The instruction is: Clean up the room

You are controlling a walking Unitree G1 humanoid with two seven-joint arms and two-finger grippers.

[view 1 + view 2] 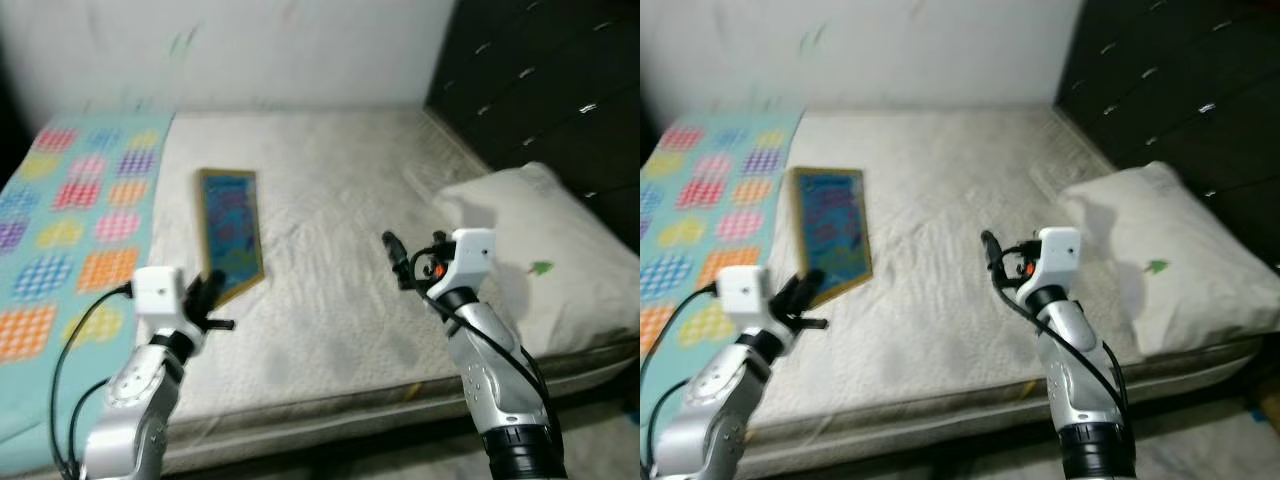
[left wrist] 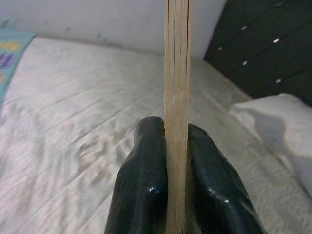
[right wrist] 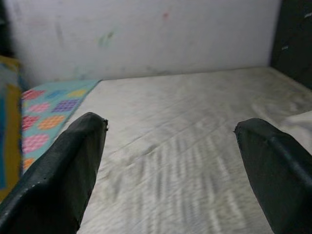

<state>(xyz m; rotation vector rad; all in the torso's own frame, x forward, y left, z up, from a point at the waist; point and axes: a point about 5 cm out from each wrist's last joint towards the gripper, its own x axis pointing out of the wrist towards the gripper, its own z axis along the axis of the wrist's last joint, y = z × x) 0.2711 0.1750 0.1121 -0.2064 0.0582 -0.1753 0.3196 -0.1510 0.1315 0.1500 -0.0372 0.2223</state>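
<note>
A yellow-bordered book with a blue picture (image 1: 230, 232) is held up off the bare mattress (image 1: 340, 200) left of the middle. My left gripper (image 1: 208, 293) is shut on its near edge; in the left wrist view the two black fingers (image 2: 146, 180) pinch the book's thin edge (image 2: 176, 73) between them. My right gripper (image 1: 395, 255) hovers open over the middle of the mattress, nothing between its fingers (image 3: 58, 170).
A teal blanket with coloured patches (image 1: 70, 220) covers the bed's left side. A white pillow (image 1: 545, 255) lies at the right edge. A dark chest of drawers (image 1: 560, 90) stands at the right. A white wall (image 1: 250, 50) runs behind the bed.
</note>
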